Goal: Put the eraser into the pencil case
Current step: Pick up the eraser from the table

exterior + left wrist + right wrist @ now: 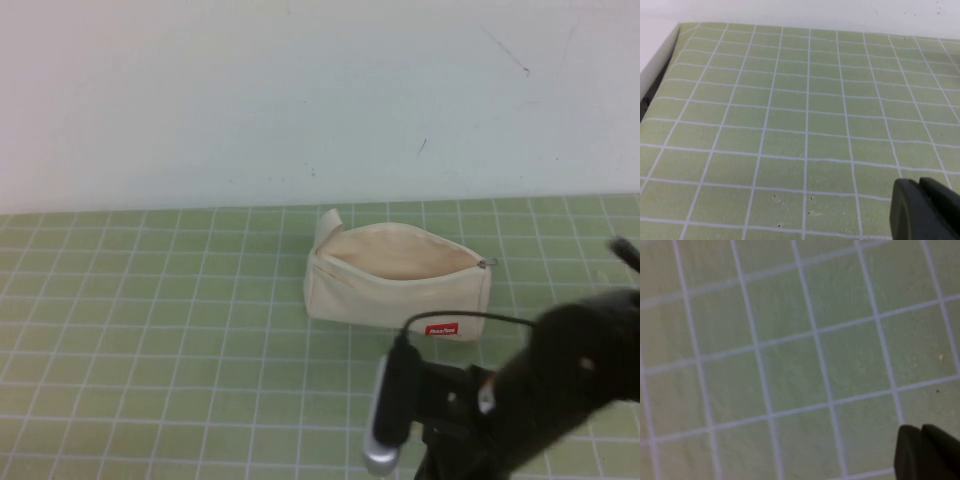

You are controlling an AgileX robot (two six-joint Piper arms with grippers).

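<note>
I see the pencil case (pixel 398 278) just beyond my right hand (pixel 927 452): cream fabric, red tag at its near right corner, zip open, mouth facing up, long axis left-right. Eraser not visible. Left hand (pixel 925 210) over bare green tabletop (pixel 790 125). Both hands are closed.

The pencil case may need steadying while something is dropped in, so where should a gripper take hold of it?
Probably the upright fabric flap at the pencil case mouth's left end, approached from the robot's left: it protrudes and leaves the opening clear. The left gripper and right gripper each hover over bare mat.
</note>
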